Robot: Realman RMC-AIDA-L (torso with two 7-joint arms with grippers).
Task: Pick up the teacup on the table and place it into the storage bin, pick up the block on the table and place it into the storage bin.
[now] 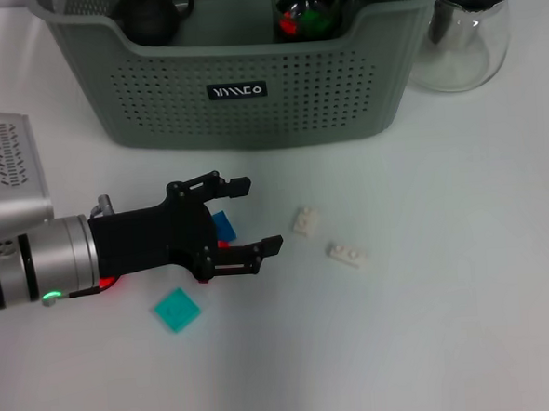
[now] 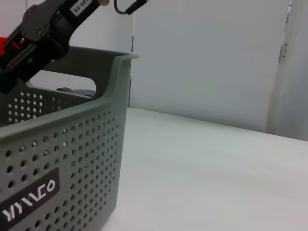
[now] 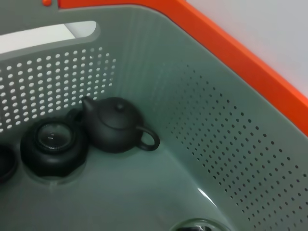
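My left gripper (image 1: pixel 256 216) is open and low over the table in front of the storage bin (image 1: pixel 249 95). A blue block (image 1: pixel 225 226) lies just inside its fingers, close to the palm and partly hidden by it. A teal block (image 1: pixel 176 310) rests nearer the front edge, beside the gripper. Two small white blocks (image 1: pixel 304 221) (image 1: pixel 348 253) lie to the right of the fingertips. Inside the storage bin (image 3: pixel 202 120), a dark round teacup (image 3: pixel 54 147) sits beside a black teapot (image 3: pixel 115 125). The right gripper shows only in the left wrist view; its wrist camera looks down into the bin.
A clear glass pot (image 1: pixel 461 31) stands at the bin's right. A glass ball with red and green inside (image 1: pixel 306 8) rests in the bin. The bin's perforated front corner (image 2: pixel 96 144) fills the left wrist view, with bare table to its right.
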